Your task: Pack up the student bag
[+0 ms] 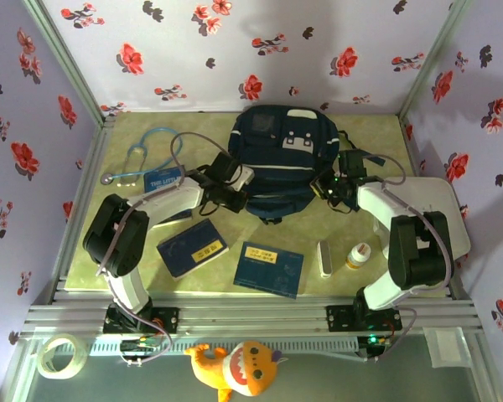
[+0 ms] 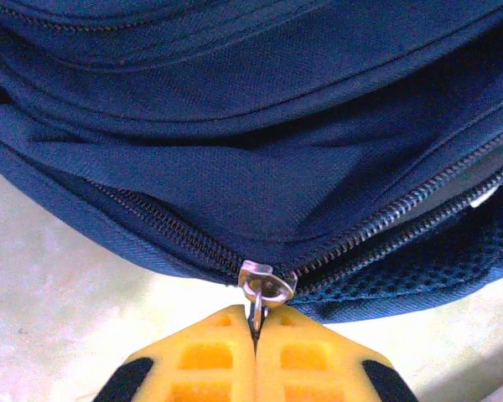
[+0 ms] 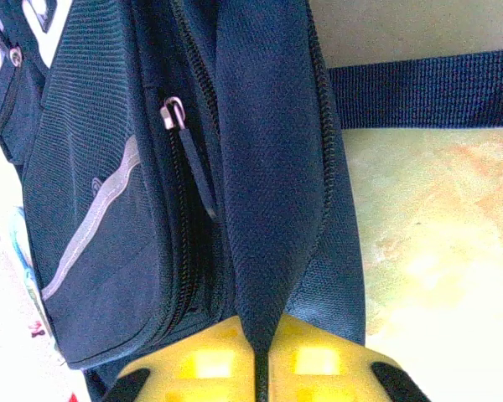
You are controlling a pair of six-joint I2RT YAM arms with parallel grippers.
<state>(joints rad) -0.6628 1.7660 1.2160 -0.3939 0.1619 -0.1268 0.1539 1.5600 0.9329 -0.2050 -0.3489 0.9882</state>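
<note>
Backpack (image 1: 277,155) on table (image 1: 201,126): left hand (image 2: 256,322) pinches its zipper pull (image 2: 267,285); right hand (image 3: 260,335) pinches its fabric fold (image 3: 264,167).

Worktop (image 1: 369,134) has a yellow-green surface. Student bag (image 1: 281,159) lies flat at 12 o'clock. Stethoscope (image 1: 136,157) at 10, blue book (image 1: 163,180) beside it at 9. Navy book (image 1: 192,248) at 7, second navy book (image 1: 270,269) at 6. Slim white case (image 1: 324,258) and small bottle (image 1: 358,255) sit side by side at 5. Large white rounded case (image 1: 440,201) at 3.
</note>
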